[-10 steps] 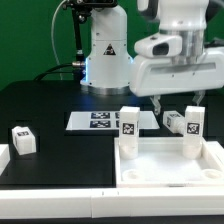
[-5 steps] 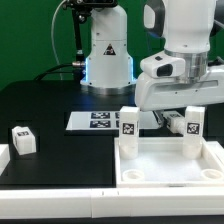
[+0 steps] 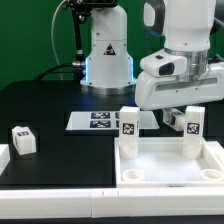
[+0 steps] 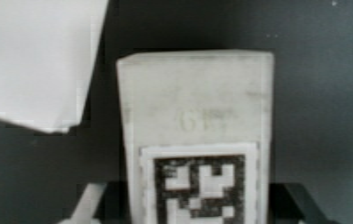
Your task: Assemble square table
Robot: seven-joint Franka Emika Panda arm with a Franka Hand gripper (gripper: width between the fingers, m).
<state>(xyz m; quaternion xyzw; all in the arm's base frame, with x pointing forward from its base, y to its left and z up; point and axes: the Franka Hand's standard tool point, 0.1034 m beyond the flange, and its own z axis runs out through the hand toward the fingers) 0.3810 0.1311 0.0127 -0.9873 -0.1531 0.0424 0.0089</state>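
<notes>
Between pincer (image 4: 191, 205) jaws — white leg (image 4: 192, 100), black-white tag (image 4: 194, 186).

- No words or brand names can be read anywhere.
- A triangular warning sign (image 3: 108, 49) is noted on the robot base (image 3: 107, 70); its symbol is too small to read.
- Black-and-white coded tags are carried by the marker board (image 3: 100, 120), the left upright leg (image 3: 128, 126), the right upright leg (image 3: 193, 124) and the loose leg (image 3: 23, 139).
- In the wrist view, a blurred tag (image 4: 198, 185) is seen on the close leg (image 4: 194, 100); it is pattern only.
</notes>
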